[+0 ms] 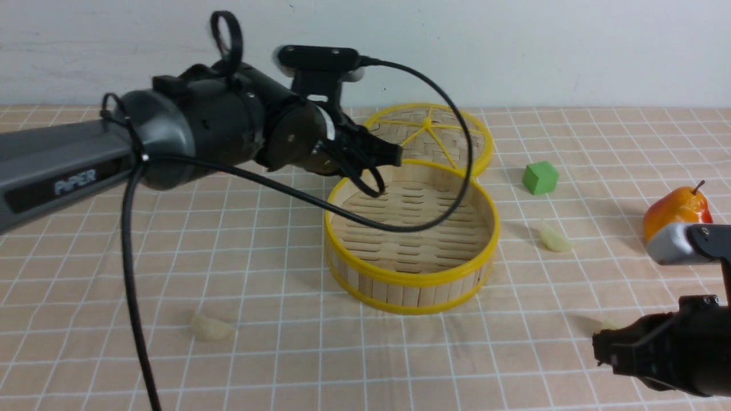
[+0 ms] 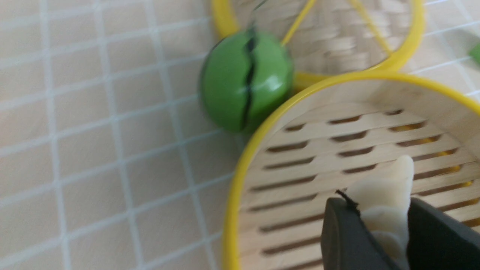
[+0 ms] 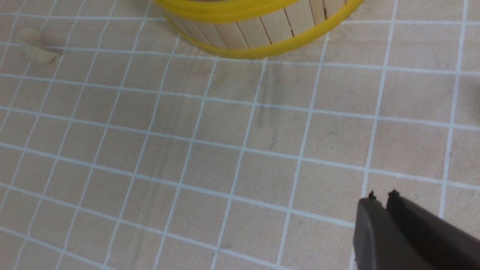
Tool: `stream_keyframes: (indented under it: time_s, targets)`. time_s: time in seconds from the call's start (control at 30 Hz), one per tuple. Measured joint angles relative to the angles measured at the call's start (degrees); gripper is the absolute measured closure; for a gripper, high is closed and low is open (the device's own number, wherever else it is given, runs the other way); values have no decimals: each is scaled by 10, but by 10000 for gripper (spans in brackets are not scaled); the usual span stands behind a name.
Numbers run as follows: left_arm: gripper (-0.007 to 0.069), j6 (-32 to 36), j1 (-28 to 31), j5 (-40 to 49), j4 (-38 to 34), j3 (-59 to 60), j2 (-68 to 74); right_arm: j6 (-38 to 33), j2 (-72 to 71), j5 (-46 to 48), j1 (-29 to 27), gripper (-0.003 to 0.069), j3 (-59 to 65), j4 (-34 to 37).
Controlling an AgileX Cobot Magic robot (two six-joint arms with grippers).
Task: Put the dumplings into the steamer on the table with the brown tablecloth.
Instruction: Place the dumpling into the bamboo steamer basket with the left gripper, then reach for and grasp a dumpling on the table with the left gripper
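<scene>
1. The left gripper [image 1: 381, 165] clamps one pale crescent toy dumpling [image 2: 390, 187] over the slatted floor of the round bamboo steamer with yellow rims [image 1: 411, 279], near its left rim.
2. The right gripper [image 3: 382, 198] is pinched together on nothing, well above the tan grid tablecloth [image 1: 274, 257] at front right.
3. Three loose dumplings lie on the cloth:
   - front-left dumpling [image 1: 211, 328]
   - right-side dumpling [image 1: 555, 237], near the steamer
   - front-right dumpling [image 1: 608, 325], partly hidden by the right gripper
4. The flat woven lid with yellow spokes [image 1: 428, 128] lies behind the steamer.
5. To the right sit a green cube [image 1: 539, 177] and an orange-red toy pear [image 1: 677, 208].
6. A green ball with a black jagged seam [image 2: 245, 80] sits against the steamer and lid; the left arm blocks it in the front view.
7. A black cable [image 1: 434, 222] loops across the steamer's opening.
8. White "PiPER" lettering [image 1: 74, 182] is on the left arm.
</scene>
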Motion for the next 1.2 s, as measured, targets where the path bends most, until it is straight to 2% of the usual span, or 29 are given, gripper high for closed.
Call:
stream_keyframes:
  time_s: [0.1, 0.27, 0.37, 0.43, 0.57, 0.63, 0.8, 0.87, 1.03, 1.1, 1.2]
  targets:
    - [454, 53, -12, -15, 0, -57, 72, 0, 14, 0, 0, 603, 0, 9]
    - [449, 66, -11, 12, 2, -126, 172, 0, 17, 0, 0, 597, 0, 23]
    - [386, 62, -11, 32, 2, -147, 197, 0, 17, 0, 0, 594, 0, 26]
    - [272, 42, -11, 55, 3, -161, 201, 0, 17, 0, 0, 591, 0, 26]
    - [124, 11, -11, 142, 10, -192, 183, 0, 17, 0, 0, 589, 0, 27]
    - [94, 17, -11, 225, 29, -200, 144, 0, 17, 1, 0, 588, 0, 27]
    - [85, 37, 3, 337, 46, -196, 35, 0, 17, 5, 0, 583, 0, 26]
    - [85, 37, 14, 351, 38, -178, -4, 0, 17, 7, 0, 582, 0, 26]
    - [85, 22, 69, 335, -31, -21, -130, 0, 17, 7, 0, 575, 0, 26]
    - [85, 5, 95, 285, -69, 107, -170, -2, 17, 7, 0, 573, 0, 29]
    - [85, -22, 110, 237, -86, 199, -186, -12, 17, 7, 0, 571, 0, 36]
